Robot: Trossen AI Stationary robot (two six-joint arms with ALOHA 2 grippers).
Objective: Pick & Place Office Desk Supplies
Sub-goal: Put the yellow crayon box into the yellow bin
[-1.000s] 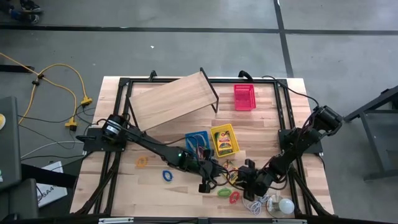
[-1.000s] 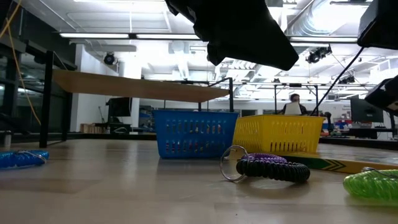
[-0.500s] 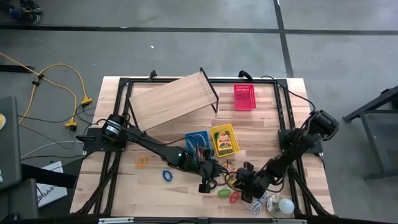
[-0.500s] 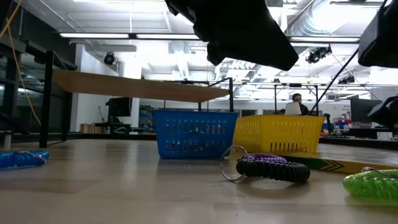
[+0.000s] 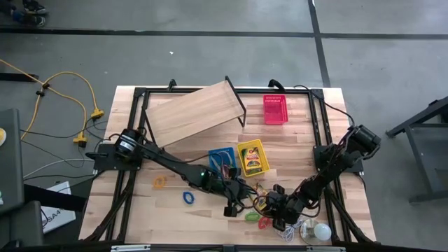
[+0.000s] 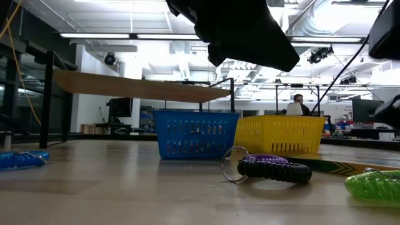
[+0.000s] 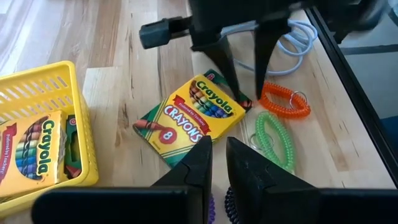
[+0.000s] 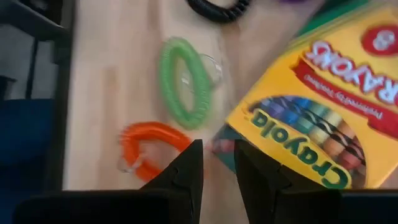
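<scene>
The right tool point(image 7: 242, 46) hangs low over the tabletop point(image 5: 308, 126), and its two dark fingers point(image 7: 225, 59) stand a little apart with nothing between them; one fingertip is at the edge of the loose crayon box point(image 7: 193, 118), but whether it touches the box cannot be told. This crayon box lies flat on the wood, just in front of the left tool point(image 7: 213, 165), whose fingers are also slightly parted and empty. Beside the right tool lie an orange coil loop point(image 7: 285, 101) and a green coil loop point(image 7: 272, 137), close to each other. A black coil loop point(image 6: 275, 170) with a metal ring rests near the left tool. The yellow basket point(image 7: 59, 81) stands next to the left tool and holds another crayon box point(image 7: 28, 149). The blue basket point(image 6: 195, 132) stands just beside the yellow one, the red basket point(image 5: 274, 109) is well apart from both tools, and a blue coil loop point(image 5: 187, 197) lies alone beside the left arm.
</scene>
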